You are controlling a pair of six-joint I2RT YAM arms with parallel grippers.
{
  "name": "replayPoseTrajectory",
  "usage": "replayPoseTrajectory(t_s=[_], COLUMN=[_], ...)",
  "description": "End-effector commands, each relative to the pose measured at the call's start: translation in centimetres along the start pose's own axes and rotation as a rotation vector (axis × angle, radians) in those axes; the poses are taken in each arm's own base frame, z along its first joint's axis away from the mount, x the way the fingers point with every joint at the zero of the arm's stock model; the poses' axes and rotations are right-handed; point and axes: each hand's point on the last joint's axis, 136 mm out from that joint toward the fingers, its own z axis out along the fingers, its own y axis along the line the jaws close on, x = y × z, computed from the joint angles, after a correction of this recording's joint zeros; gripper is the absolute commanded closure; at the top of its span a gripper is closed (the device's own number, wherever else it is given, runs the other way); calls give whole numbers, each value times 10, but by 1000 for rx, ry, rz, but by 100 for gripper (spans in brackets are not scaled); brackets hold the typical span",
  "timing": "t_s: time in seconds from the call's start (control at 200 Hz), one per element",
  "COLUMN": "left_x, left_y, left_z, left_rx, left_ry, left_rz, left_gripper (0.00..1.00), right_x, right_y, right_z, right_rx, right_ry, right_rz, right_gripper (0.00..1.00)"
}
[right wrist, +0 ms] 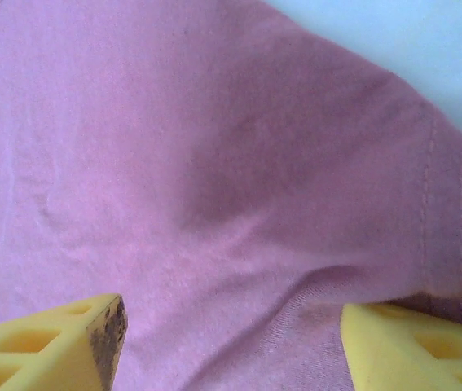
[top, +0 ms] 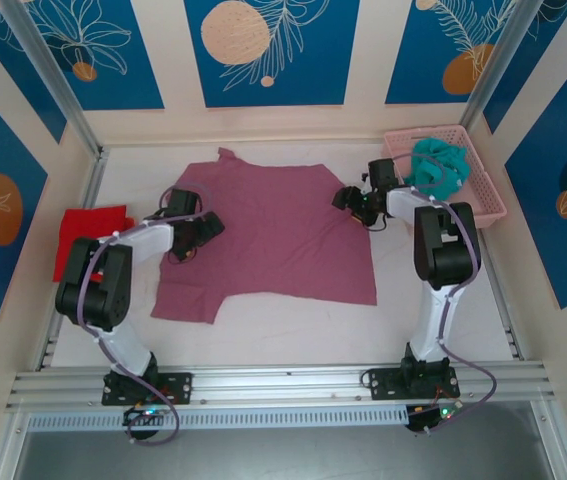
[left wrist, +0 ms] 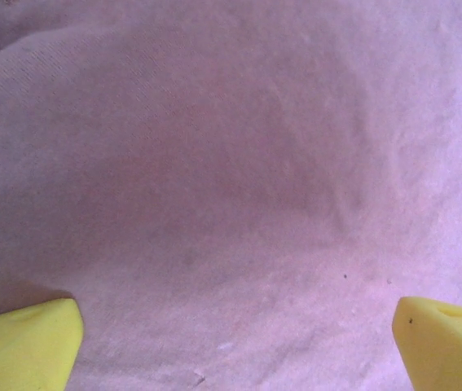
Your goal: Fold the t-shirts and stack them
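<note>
Tabletop [top: 293, 325] bears mauve t-shirt [top: 273, 235]; teal t-shirt [top: 436, 165] in basket [top: 488, 190]; red t-shirt [top: 88, 235] left.

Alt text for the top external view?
A mauve-pink t-shirt lies spread out at centre, the left end effector and right end effector over its two sides. A red t-shirt lies at left; a teal t-shirt sits bunched in a pink basket at far right.

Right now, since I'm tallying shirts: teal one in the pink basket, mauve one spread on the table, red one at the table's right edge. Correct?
No. The top external view shows the red shirt at the left edge; the teal shirt is in the pink basket, the mauve shirt spread out.
</note>
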Motion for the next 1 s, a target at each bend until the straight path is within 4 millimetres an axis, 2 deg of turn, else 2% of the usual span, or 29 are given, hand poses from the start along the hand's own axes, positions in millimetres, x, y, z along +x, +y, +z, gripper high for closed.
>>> replayPoseTrajectory(t_s=[0.0,0.095,0.18,0.305,0.4,0.54,0.635,0.75,0.78,0.87,0.995], left_x=[-3,-12,-9,15,39,66,78,93,97,113,127], left_y=[3,8,28,70,103,133,145,158,159,160,162], left_z=[-25,-54,-77,-100,-113,-118,-122,-129,-129,-122,-123], left_rx=[-2,-36,-105,-217,-297,-366,-408,-440,-432,-387,-375], left_ry=[-9,-67,-103,-108,-98,-71,-50,-22,-15,26,61], left_rz=[13,19,-4,-106,-206,-270,-291,-324,-334,-368,-429], left_gripper=[0,0,0,2,6,7,7,9,11,27,39], right_x=[-11,-21,-17,11,45,101,142,182,190,207,209], right_y=[19,31,34,31,22,2,-19,-40,-44,-55,-56], right_z=[-16,-46,-72,-98,-109,-119,-126,-133,-134,-134,-133], right_rx=[-59,-80,-83,-85,-56,16,92,148,151,166,162], right_ry=[7,-81,-138,-165,-149,-90,-35,13,26,53,60], right_rz=[-71,-103,-96,-50,-25,32,95,128,136,160,159], right_gripper=[27,26,25,24,25,26,27,29,29,30,30])
